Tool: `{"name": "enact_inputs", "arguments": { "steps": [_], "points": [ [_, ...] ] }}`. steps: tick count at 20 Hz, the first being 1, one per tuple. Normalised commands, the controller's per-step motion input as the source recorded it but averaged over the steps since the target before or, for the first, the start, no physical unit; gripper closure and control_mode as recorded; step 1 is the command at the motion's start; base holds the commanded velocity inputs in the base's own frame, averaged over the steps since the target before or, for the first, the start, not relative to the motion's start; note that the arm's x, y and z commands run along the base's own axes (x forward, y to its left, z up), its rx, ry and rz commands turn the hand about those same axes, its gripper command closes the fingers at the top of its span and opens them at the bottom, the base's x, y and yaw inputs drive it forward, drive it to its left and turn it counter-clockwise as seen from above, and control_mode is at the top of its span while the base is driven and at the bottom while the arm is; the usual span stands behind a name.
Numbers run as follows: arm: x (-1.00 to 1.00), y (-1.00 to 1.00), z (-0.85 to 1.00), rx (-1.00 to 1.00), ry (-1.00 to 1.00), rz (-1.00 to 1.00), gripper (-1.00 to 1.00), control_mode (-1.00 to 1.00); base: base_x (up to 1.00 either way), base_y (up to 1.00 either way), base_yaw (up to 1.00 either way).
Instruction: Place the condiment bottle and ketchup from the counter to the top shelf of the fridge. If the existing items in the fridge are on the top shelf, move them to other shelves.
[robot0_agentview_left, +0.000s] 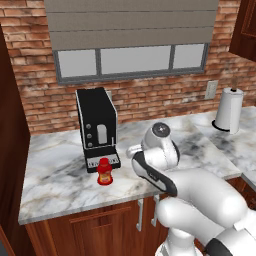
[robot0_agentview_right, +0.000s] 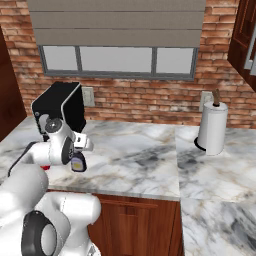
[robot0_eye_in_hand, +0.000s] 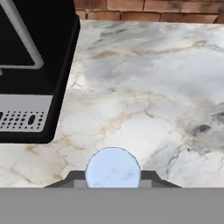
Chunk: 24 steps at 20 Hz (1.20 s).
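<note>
Condiment bottle (robot0_agentview_right: 77, 162) — clamped in gripper (robot0_agentview_right: 78, 161) over counter (robot0_agentview_right: 135, 160); ketchup (robot0_agentview_left: 104, 171) untouched — fridge shelving all remains

Red brick wall (robot0_agentview_left: 150, 102), grey-blinded window (robot0_agentview_left: 132, 60), reddish wood cabinets (robot0_agentview_left: 100, 225), wall outlet (robot0_agentview_left: 211, 89).

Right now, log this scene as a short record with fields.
gripper: shut on the condiment bottle
bottle cap: pale round top between the fingertips in the hand view
ketchup: upright on the counter, in front of the coffee machine
paper towel roll: upright near the brick wall
fridge step: not yet done
</note>
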Motion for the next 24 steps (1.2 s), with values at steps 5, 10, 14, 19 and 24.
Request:
{"name": "enact_inputs", "arguments": {
  "steps": [5, 10, 14, 19, 24],
  "points": [
    [-0.76, 0.00, 0.94, 0.00, -0.14, 0.00, 1.00, -1.00, 0.00, 0.00, 0.00],
    [-0.98, 0.00, 1.00, 0.00, -0.05, 0.00, 1.00, -1.00, 0.00, 0.00, 0.00],
    [-1.00, 0.00, 1.00, 0.00, 0.00, 0.00, 1.00, -1.00, 0.00, 0.00, 0.00],
    [-1.00, -0.01, 1.00, 0.00, 0.00, 0.00, 1.00, -1.00, 0.00, 0.00, 0.00],
    [-1.00, -0.08, 0.88, 0.00, -0.01, 0.00, 1.00, -1.00, 0.00, 0.00, 0.00]
  ]
}}
